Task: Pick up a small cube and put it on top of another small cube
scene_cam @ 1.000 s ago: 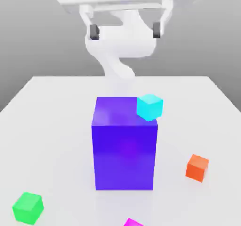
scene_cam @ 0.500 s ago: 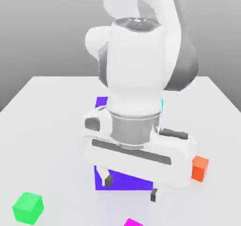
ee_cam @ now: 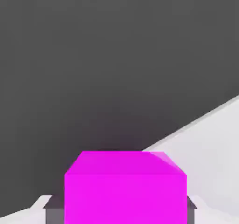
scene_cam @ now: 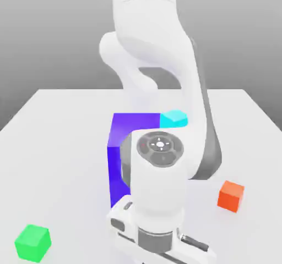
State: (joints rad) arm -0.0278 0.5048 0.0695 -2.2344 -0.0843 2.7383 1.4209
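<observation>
Having dropped from above the purple block (scene_cam: 117,147) to the counter's (scene_cam: 55,147) near edge, our fingers (ee_cam: 55,214) now clamp the magenta cube (ee_cam: 125,190), sitting square between them.

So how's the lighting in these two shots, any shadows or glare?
Exterior view: even, soft light, a faint sheen on the white arm, no hard shadows on the table. Hand view: the magenta cube glows flat and saturated between the tool's fingers against a dark backdrop.

Arm (scene_cam: 160,147) bent low, gripper (ee_cam: 125,213) clamped on magenta cube (ee_cam: 125,190)
</observation>
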